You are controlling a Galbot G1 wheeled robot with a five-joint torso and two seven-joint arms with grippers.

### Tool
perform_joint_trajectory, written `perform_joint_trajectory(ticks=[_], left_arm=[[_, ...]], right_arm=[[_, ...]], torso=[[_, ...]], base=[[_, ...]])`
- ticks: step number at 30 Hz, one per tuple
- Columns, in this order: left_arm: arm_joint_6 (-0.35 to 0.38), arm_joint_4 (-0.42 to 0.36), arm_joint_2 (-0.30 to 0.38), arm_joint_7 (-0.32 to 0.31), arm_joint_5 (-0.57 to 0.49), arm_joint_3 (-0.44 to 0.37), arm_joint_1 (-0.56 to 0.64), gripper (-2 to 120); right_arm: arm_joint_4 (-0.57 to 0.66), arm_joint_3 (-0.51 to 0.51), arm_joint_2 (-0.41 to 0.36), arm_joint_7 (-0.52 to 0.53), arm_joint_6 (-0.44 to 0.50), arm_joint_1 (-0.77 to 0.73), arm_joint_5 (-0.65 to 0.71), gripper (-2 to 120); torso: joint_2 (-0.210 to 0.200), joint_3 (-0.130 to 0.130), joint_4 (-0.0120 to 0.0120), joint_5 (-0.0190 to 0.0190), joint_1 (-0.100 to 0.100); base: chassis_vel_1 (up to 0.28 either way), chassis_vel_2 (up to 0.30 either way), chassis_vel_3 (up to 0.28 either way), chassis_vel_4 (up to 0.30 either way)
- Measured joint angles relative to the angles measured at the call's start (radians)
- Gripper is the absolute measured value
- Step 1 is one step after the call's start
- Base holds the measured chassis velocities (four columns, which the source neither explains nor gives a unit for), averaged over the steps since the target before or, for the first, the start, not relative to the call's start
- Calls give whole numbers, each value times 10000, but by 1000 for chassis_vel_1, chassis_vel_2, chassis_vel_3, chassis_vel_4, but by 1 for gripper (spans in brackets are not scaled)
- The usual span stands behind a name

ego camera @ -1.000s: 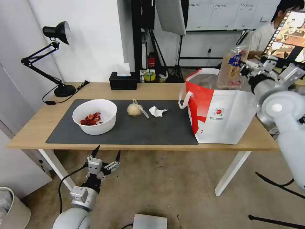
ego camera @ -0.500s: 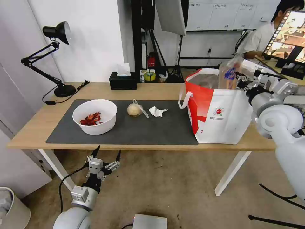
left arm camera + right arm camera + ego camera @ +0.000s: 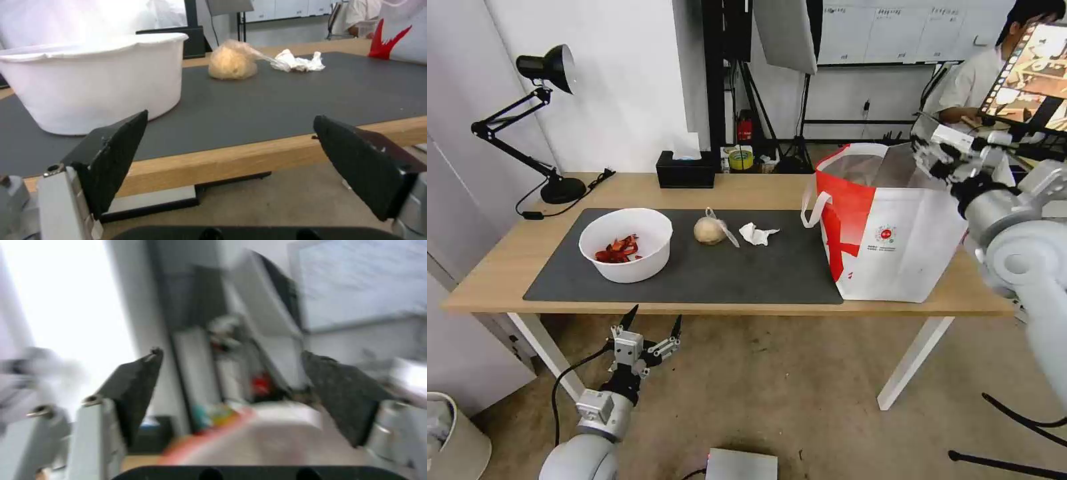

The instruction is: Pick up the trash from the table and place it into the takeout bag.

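Observation:
The white takeout bag (image 3: pixel 894 233) with a red side panel stands open on the right end of the light-wood table (image 3: pixel 740 190). My right gripper (image 3: pixel 932 148) hovers open and empty above the bag's far right rim; in the right wrist view its fingers (image 3: pixel 133 386) are spread over the blurred bag (image 3: pixel 249 440). On the dark mat (image 3: pixel 707 267) lie a white bowl of red scraps (image 3: pixel 625 244), a beige lump in a clear bag (image 3: pixel 711 229) and a crumpled white tissue (image 3: pixel 756 233). My left gripper (image 3: pixel 650 322) is parked open below the table's front edge, facing the bowl (image 3: pixel 93 80), lump (image 3: pixel 233 60) and tissue (image 3: pixel 299 62).
A black tissue box (image 3: pixel 686 169) sits at the table's back edge and a black desk lamp (image 3: pixel 537 120) at the back left. A light stand and studio gear stand behind the table. A bin (image 3: pixel 454 433) is on the floor at lower left.
The right gripper held a clear plastic tray over the bag; it lowered toward the opening, let go, and now stands open and empty. The tray is gone from sight. The left arm stayed still.

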Motion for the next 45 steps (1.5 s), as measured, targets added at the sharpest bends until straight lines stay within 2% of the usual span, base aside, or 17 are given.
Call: perform_joint_trajectory(ticks=[1,2,3,4,5,6,7,9,13,14,16,17,21,26,27,31,45], left_arm=[[0,1,-6,-2,1,-8,-1,100],[-1,19,-35,-2,6,-32,-10,100],[-1,19,-35,-2,6,-32,-10,100],[-7,44,-71,-11,40,-81,-30,100],[-90,87,-137,-24,105,-171,-29,100],[-90,87,-137,-24,105,-171,-29,100],[-137,103,-195,-25,182,-239,-21,100],[-173,102,-300,-35,258,-325,27,100],[-194,96,-397,-36,311,-359,78,100],[-203,95,-462,-40,349,-362,92,100],[-212,108,-549,-42,399,-349,101,100],[-212,108,-549,-42,399,-349,101,100],[-244,217,-701,-48,474,-328,99,100],[-288,288,-776,-49,502,-333,102,100],[-375,340,-848,-58,532,-354,128,100],[-532,429,-946,-90,598,-377,194,100],[-738,519,-1213,-302,743,-529,279,100]], right_arm=[[429,-18,-163,-350,224,-144,29,86],[1267,-29,-541,-1143,731,-695,-253,96],[1267,-29,-541,-1143,731,-695,-253,96],[1940,117,-852,-1718,1234,-1773,-1470,100],[2151,174,-817,-1847,1817,-2779,-3167,100],[2151,174,-817,-1847,1817,-2779,-3167,100],[2281,287,-594,-1727,2027,-3590,-4102,100],[2397,529,-207,-1437,2203,-4622,-5114,100],[2345,716,209,-1227,2707,-5498,-6138,100],[2258,866,608,-1104,3100,-6040,-6864,100],[2229,1117,1315,-928,3435,-6843,-7482,100],[2229,1117,1315,-928,3435,-6843,-7482,100],[1799,1320,2870,-830,4493,-8423,-8801,100],[1378,1189,3579,-817,5118,-9133,-9274,100],[1015,1071,3970,-806,5429,-9454,-9568,100],[446,843,4258,-733,5789,-9692,-9806,100],[-790,-161,4466,-367,5822,-9559,-10050,99]], torso=[[0,0,-1,0,0],[1,-1,0,-1,0],[1,-1,0,-1,0],[1,-1,-4,-3,-1],[1,0,-2,3,-1],[1,0,-2,3,-1],[0,-1,-2,4,0],[0,-1,-4,3,-1],[1,-1,-3,3,-1],[0,-1,-1,1,-1],[1,0,-3,2,0],[1,0,-3,2,0],[1,-1,-2,1,-1],[0,-1,-4,1,-1],[1,-1,-5,2,-1],[0,0,-2,2,-1],[0,0,-2,1,0]], base=[[0,0,0,0],[0,0,0,0],[0,0,0,0],[0,0,0,0],[0,0,0,0],[0,0,0,0],[0,0,0,0],[0,0,0,0],[0,0,0,0],[0,0,0,0],[0,0,0,0],[0,0,0,0],[0,0,0,0],[0,0,0,0],[0,0,0,0],[0,0,0,0],[0,0,0,0]])
